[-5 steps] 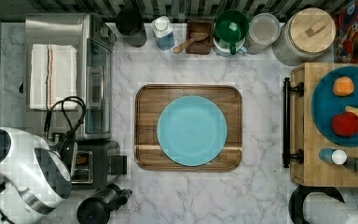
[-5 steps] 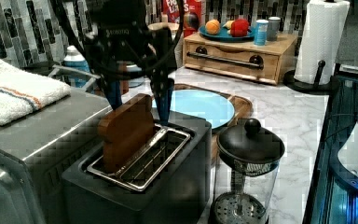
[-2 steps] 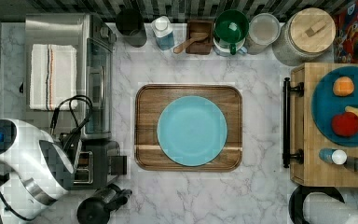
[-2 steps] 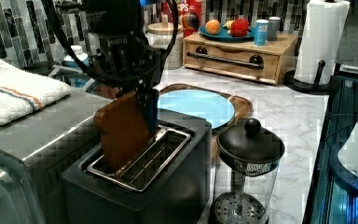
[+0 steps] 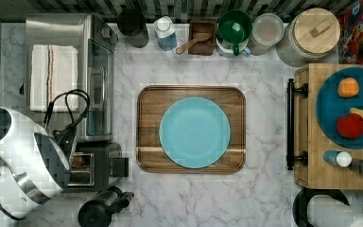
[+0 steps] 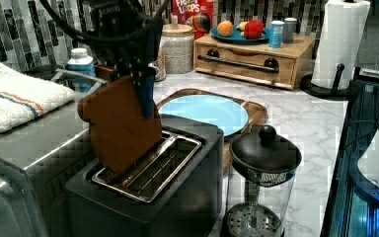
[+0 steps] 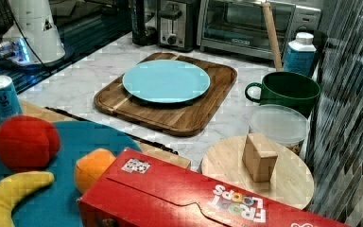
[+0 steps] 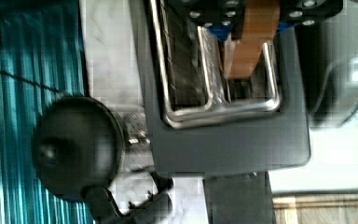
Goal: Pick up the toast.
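The toast (image 6: 118, 126) is a thin brown slice held upright over the black toaster (image 6: 177, 197) in the left view. Its lower edge is still at the mouth of the slot nearer the toaster oven. My gripper (image 6: 139, 95) comes down from above and is shut on the slice's upper part, with one blue-padded finger (image 6: 147, 94) on the face toward the plate. In the wrist view the toast (image 8: 249, 60) sits pinched between the pads above the toaster's wire slot frame (image 8: 223, 112). In the top view my arm (image 5: 23, 161) covers only the left edge of the toaster (image 5: 104, 165).
A French press (image 6: 264, 173) stands right beside the toaster. A toaster oven with a folded towel (image 6: 15, 96) is on its other side. A blue plate (image 5: 194, 132) lies on a wooden tray (image 5: 146, 132) mid-counter. Jars, a green mug (image 5: 234, 28) and a fruit stand (image 5: 354, 113) line the edges.
The fingers closed on the toast, which had stood deeper in the slot. Gripper and slice have since risen, so most of the slice is now above the toaster.
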`<state>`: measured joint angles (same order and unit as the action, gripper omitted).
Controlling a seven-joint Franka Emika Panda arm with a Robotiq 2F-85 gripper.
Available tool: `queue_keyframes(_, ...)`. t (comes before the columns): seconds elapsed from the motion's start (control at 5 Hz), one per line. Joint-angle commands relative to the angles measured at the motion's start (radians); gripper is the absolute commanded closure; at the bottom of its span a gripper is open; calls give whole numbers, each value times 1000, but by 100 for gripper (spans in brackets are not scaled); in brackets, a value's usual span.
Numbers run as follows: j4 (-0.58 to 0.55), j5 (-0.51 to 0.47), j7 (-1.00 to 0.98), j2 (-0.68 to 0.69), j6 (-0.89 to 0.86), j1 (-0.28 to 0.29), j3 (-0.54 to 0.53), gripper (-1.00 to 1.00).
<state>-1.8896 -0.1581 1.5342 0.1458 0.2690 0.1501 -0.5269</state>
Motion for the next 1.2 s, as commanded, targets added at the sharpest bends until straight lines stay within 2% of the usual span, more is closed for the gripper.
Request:
queue_keyframes(0.2,95,-115,-218,-144,-49,-23,-42,100)
queue_keyframes(0.6,28,-115,-333,-228,-11,-59,6,100)
queue_keyframes(0.8,-52,-98,-427,-271,-9,-98,58,100)
queue_keyframes(1.0,-154,-110,-572,-335,25,-162,118,100)
queue_keyframes(1.2,-205,-94,-668,-355,43,-260,138,100)
